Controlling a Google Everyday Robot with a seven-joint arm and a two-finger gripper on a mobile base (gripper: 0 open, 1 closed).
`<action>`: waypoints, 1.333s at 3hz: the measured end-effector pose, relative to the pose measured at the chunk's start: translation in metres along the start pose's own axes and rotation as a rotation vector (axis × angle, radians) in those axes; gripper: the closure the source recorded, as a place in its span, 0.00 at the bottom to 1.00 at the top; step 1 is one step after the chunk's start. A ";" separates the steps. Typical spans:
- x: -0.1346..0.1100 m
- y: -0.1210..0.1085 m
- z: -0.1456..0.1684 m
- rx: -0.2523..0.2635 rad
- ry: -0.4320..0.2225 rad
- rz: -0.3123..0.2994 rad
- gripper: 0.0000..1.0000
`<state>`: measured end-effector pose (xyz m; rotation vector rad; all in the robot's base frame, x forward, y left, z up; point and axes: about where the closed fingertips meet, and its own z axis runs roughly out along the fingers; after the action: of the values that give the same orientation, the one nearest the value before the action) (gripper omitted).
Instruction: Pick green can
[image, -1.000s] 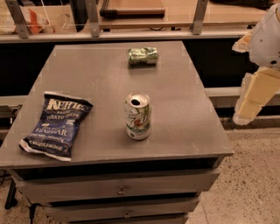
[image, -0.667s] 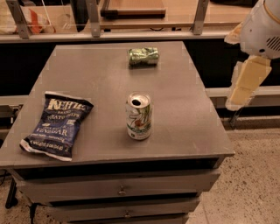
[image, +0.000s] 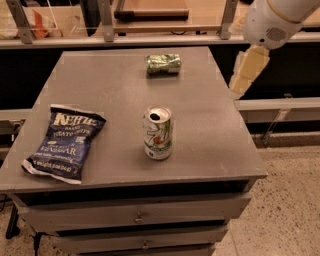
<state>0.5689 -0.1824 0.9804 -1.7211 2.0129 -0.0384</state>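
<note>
Two cans in front of you on the grey table (image: 100, 90): the green can (image: 163, 64) lies on its side near the far edge, the white-and-silver can (image: 158, 132) stands upright mid-table. Chip bag (image: 64, 142) sits front-left. Gripper (image: 245, 75) hangs beyond the table's right edge, touching nothing; it is fully open.

Item: end effector (image: 247, 71). You will find it moved since a second ago, from beside the right edge of the counter (image: 110, 90) to further back and left. It is now just off the far right corner, nearer the green can (image: 163, 64).
Item: white arm housing (image: 275, 20). Now at top right.
</note>
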 end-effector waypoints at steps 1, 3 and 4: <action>-0.016 -0.019 0.017 0.072 -0.053 0.028 0.00; -0.036 -0.045 0.040 0.199 -0.134 0.117 0.00; -0.045 -0.050 0.048 0.199 -0.146 0.098 0.00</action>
<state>0.6369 -0.1368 0.9699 -1.4585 1.9149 -0.0753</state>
